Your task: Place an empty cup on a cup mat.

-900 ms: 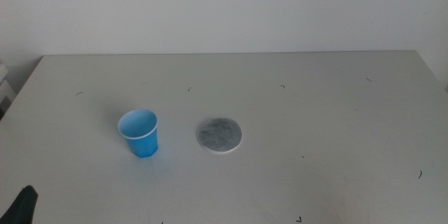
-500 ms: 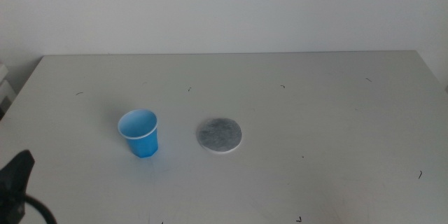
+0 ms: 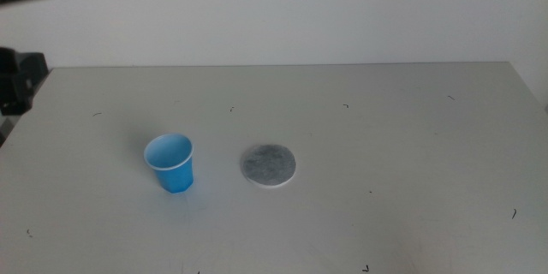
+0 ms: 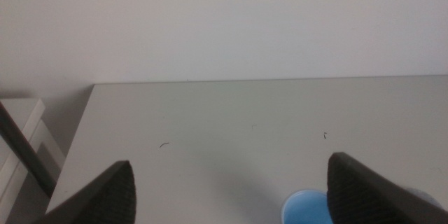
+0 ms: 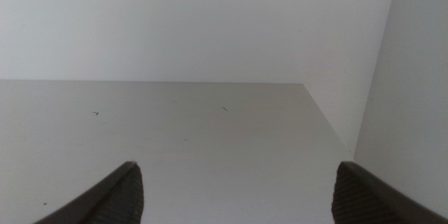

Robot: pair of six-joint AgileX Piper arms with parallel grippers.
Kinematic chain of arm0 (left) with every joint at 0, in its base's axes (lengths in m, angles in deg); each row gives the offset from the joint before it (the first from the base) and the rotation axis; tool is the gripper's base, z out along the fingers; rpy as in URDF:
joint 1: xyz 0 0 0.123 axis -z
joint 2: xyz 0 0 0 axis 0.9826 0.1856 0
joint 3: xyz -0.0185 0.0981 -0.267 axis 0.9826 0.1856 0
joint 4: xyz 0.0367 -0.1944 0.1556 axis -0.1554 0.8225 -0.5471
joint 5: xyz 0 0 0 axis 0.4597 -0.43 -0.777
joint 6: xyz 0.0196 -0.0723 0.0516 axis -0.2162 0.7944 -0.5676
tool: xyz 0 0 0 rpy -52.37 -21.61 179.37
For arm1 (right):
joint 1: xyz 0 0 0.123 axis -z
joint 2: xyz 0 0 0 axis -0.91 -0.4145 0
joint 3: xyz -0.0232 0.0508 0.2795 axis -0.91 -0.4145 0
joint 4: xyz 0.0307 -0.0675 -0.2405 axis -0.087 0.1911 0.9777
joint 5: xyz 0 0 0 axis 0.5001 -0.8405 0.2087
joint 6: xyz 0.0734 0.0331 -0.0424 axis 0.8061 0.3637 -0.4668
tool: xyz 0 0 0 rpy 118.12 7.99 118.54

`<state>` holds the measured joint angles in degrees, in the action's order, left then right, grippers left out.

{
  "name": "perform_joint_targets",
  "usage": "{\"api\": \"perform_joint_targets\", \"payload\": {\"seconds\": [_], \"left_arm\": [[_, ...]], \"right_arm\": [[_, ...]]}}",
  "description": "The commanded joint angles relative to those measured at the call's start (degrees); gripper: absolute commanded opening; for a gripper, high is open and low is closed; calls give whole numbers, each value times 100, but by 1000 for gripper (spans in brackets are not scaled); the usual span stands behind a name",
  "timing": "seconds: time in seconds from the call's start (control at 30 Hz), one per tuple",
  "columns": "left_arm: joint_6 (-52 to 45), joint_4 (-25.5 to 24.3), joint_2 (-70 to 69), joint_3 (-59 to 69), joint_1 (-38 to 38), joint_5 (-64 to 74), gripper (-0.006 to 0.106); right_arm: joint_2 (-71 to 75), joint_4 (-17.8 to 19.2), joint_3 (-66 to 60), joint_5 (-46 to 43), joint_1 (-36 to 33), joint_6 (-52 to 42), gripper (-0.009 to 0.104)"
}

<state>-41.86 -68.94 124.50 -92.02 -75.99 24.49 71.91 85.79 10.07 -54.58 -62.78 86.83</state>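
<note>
My left gripper [image 4: 227, 189], jaws spread wide, is nearer the small bright blue paper cup [image 3: 170, 162], upright at nine o'clock beside the flat grey round cup mat [image 3: 270, 165]; right gripper [image 5: 238, 192] waits, spread too.

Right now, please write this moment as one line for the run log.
cup: upright on table, beside cup mat, apart | left gripper: open, high near cup | right gripper: open, waiting | placement: not yet done
</note>
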Motion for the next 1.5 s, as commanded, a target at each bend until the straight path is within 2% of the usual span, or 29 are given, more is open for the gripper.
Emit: {"api": "perform_joint_targets", "payload": {"seconds": [0.0, 0.37, 0.77, 0.97, 1.03, 1.2, 1.47], "left_arm": [[63, 45, 459, -772, 7, 213, 105], [63, 77, 2061, -2505, 7, 2334, 105], [63, -115, 2246, -2490, 7, 2124, 105], [-208, 344, 2303, -2503, 18, 2038, 105], [-235, 344, 2382, -2518, 18, 2108, 105], [-235, 344, 2827, -2841, 48, 2590, 105], [-242, 242, 3824, -3275, 522, 2756, 105]], "right_arm": [[110, 52, 66, -445, 4, -49, 94], [110, 52, 66, -445, 4, -49, 94], [110, 52, 66, -445, 4, -49, 94], [110, 52, 66, -445, 4, -49, 94], [110, 52, 66, -445, 4, -49, 94], [110, 52, 66, -445, 4, -49, 94], [110, 52, 66, -445, 4, -49, 94]]}}
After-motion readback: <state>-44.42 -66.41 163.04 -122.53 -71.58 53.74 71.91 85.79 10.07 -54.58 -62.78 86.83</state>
